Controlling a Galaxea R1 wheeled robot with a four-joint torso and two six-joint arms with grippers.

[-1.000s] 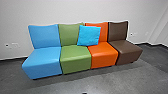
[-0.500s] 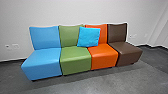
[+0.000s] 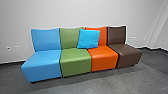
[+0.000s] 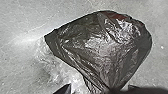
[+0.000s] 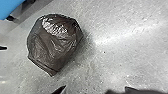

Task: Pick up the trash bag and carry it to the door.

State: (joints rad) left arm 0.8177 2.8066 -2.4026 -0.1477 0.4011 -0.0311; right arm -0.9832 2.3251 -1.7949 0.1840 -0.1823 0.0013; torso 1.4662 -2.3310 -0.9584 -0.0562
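The left tool (image 4: 115, 89) is open about the gathered neck of the trash bag (image 4: 100, 47), a dark, glossy, creased plastic bag that bulges out from the neck, with a reddish patch on its upper part. The right tool (image 5: 94, 90) stands apart from the bag; whether it is wide or narrow, I cannot tell. The bag is over the grey floor (image 3: 100, 82); whether its underside touches the floor, I cannot tell.

In the head view, four armless padded seats stand in a row across the way ahead: a blue seat (image 3: 42, 65) at the left, then a green seat (image 3: 76, 62), an orange seat (image 3: 103, 58) and a brown seat (image 3: 127, 55) at the right. The blue end is nearer, the brown end farther. A bright blue cushion (image 3: 88, 39) leans upright against the green and orange backs, across the place where they meet. Behind the row is a pale wall (image 3: 75, 12) with a dark baseboard (image 3: 11, 62) along its foot. Wall outlets (image 3: 16, 48) show beyond the left end of the row.
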